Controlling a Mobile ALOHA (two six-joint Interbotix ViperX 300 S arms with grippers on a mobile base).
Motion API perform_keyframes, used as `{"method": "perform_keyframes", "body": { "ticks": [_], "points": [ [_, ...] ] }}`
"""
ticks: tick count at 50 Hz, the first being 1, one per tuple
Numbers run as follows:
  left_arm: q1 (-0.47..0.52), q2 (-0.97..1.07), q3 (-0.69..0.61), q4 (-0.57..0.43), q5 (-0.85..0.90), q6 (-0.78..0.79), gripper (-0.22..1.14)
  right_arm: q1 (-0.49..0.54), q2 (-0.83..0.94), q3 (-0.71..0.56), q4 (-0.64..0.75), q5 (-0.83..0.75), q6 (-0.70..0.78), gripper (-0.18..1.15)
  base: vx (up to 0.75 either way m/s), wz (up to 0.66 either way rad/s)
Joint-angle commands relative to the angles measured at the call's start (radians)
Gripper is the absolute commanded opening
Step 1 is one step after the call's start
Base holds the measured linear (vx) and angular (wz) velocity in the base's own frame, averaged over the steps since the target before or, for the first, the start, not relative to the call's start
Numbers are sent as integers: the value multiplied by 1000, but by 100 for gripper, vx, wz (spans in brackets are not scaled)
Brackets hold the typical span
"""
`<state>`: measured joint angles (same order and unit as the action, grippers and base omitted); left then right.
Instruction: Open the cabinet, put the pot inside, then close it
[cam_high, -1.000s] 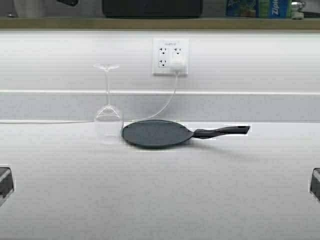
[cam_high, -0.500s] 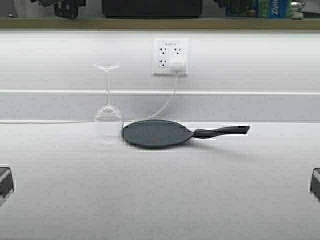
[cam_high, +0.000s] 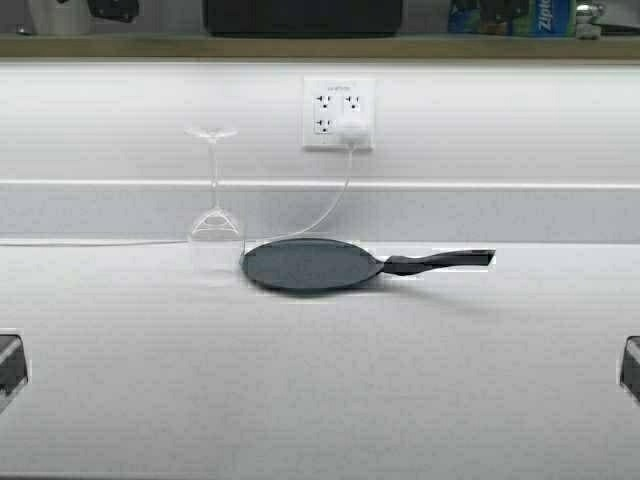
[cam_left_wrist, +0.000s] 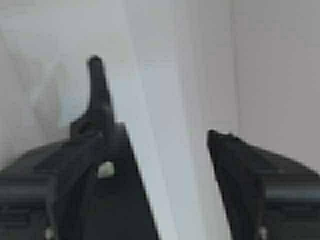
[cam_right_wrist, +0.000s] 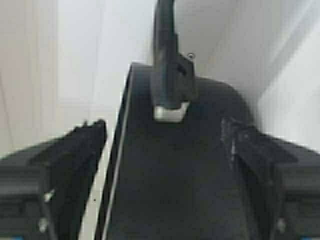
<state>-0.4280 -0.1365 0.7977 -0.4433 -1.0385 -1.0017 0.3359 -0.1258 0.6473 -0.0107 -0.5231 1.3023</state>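
Observation:
The black pot (cam_high: 303, 15) stands on the cabinet's wooden shelf (cam_high: 320, 46) at the top of the high view, cut off by the frame. The cabinet doors are out of view. My right gripper (cam_right_wrist: 162, 122) is open, and the pot's dark side (cam_right_wrist: 175, 175) and one short handle (cam_right_wrist: 167, 75) lie between its fingers; a pale gap separates one finger (cam_right_wrist: 85, 150) from the pot. In the high view it is a dark shape (cam_high: 490, 12) to the pot's right. My left gripper (cam_left_wrist: 160, 132) is open on pale panels, up at the shelf's left (cam_high: 112, 8).
On the white counter stand an upside-down wine glass (cam_high: 215, 215) and a flat black long-handled frying pan (cam_high: 310, 265). A wall outlet (cam_high: 338, 113) has a plugged-in white cable. A metal container (cam_high: 55, 15) and blue boxes (cam_high: 540, 15) flank the pot on the shelf.
The whole scene has shifted slightly left, so the robot has moved a little. The left gripper was already in view at the shelf, then shifted left; the right gripper now shows beside the pot.

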Motion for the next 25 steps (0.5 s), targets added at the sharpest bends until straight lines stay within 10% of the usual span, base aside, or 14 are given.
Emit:
{"method": "perform_keyframes", "body": {
  "ticks": [1,15,25],
  "points": [
    [-3,-28,-8,35,-15,5,93,2,-52,0,-3,-18,-26,96,-6,-2],
    [-3,-26,-2,67,-26,41,72,2,-66,0,-18,-21,-104,76,-10,-3],
    [-5,-34,14,86,-23,75,17,3,-67,3,-21,12,-172,11,-15,-6]
  ]
}}
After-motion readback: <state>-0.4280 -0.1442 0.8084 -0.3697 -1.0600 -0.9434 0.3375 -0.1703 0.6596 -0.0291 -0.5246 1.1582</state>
